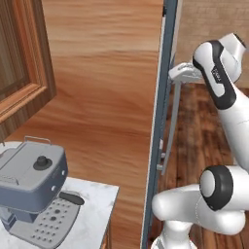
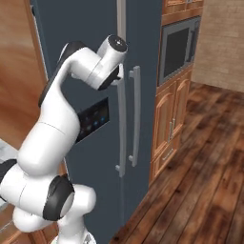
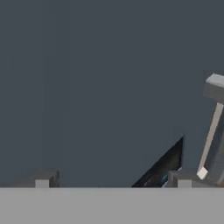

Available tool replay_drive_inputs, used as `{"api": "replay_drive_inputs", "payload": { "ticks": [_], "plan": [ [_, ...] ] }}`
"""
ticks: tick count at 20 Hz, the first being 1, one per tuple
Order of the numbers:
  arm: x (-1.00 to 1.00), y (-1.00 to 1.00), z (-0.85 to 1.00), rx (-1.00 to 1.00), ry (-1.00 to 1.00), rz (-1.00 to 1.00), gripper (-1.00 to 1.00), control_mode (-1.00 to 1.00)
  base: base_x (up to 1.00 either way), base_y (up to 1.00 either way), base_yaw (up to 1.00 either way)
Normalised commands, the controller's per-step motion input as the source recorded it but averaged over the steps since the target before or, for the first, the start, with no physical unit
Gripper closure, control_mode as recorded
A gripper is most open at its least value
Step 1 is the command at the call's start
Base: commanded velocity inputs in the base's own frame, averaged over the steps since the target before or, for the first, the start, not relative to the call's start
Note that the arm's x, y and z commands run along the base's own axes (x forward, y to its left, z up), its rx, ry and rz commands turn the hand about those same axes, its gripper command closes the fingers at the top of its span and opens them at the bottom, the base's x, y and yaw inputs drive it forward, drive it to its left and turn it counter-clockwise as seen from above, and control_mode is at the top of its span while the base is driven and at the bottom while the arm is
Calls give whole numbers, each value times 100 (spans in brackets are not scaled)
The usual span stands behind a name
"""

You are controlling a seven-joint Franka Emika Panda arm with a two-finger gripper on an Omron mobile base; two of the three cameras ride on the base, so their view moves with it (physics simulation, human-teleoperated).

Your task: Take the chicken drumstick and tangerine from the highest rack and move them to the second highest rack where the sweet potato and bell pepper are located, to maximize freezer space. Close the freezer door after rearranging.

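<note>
Firstly, in the left base view, the freezer door [image 1: 156,121] was seen edge-on as a thin dark blue slab running top to bottom, closed. The white arm [image 1: 221,146] rose at the right, its hand reaching toward the grey door handle [image 1: 174,116] near the handle's upper end. A blue-grey coffee machine [image 1: 34,189] stood on a marble counter [image 1: 95,214] at the lower left, beside a wooden wall.

In the right base view, the freezer door [image 2: 90,95] faced the camera, with a dark control panel [image 2: 93,119] set in it and two vertical grey handles [image 2: 128,128] at the seam. The arm's hand lay against the door beside the left handle's top. A microwave [image 2: 177,47] sat in wooden cabinets to the right.

In the hand view, two finger tips [image 3: 43,179] showed well apart at the bottom, so the gripper [image 3: 113,181] stood wide, empty, close to the door surface, with the handle [image 3: 211,131] at the right. The drumstick and tangerine were hidden behind the closed door.
</note>
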Motion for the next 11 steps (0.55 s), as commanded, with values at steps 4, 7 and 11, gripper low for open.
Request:
{"api": "replay_drive_inputs", "payload": {
  "ticks": [4,7,11],
  "plan": [
    [24,54,-27,0,6,26,-100,-100,0,0,0],
    [11,55,-24,0,0,17,-100,-100,0,0,0],
    [1,50,-23,-5,0,8,-100,-100,0,0,0]
  ]
}}
